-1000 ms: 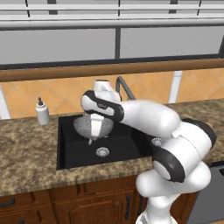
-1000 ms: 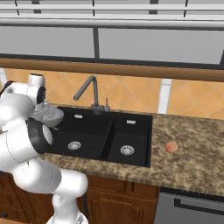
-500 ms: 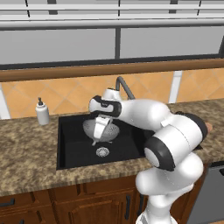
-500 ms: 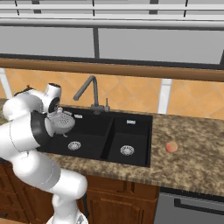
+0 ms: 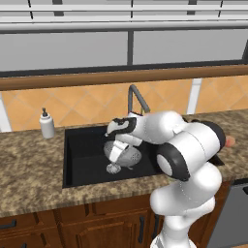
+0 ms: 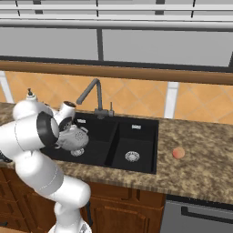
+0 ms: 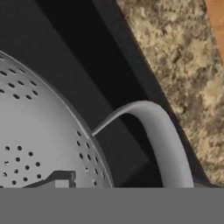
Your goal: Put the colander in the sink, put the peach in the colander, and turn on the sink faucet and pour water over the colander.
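The colander (image 5: pixel 127 155) is a grey holed metal bowl, tilted on its side low in the left basin of the black sink (image 5: pixel 80 157). My gripper (image 5: pixel 115 153) is shut on its rim. From the right, the colander (image 6: pixel 75 136) hangs beside my forearm over the same basin of the sink (image 6: pixel 136 129). The hand view shows the colander's wall (image 7: pixel 35 135) and its loop handle (image 7: pixel 162 140) close up. The dark sink faucet (image 5: pixel 136 97) (image 6: pixel 91 93) rises behind the basins. The peach (image 6: pixel 178 153) lies on the counter right of the sink, and its edge peeks past my arm (image 5: pixel 231 141).
A white soap dispenser (image 5: pixel 46 125) stands on the granite counter (image 5: pixel 29 174) left of the sink. A silver drain (image 5: pixel 114 168) sits just below the colander, another (image 6: pixel 132 156) in the right basin. An orange tiled wall and a wooden ledge close off the back.
My arm has carried the colander to the right and a little lower, from the basin's left part toward its middle. The peach and faucet have stayed put.
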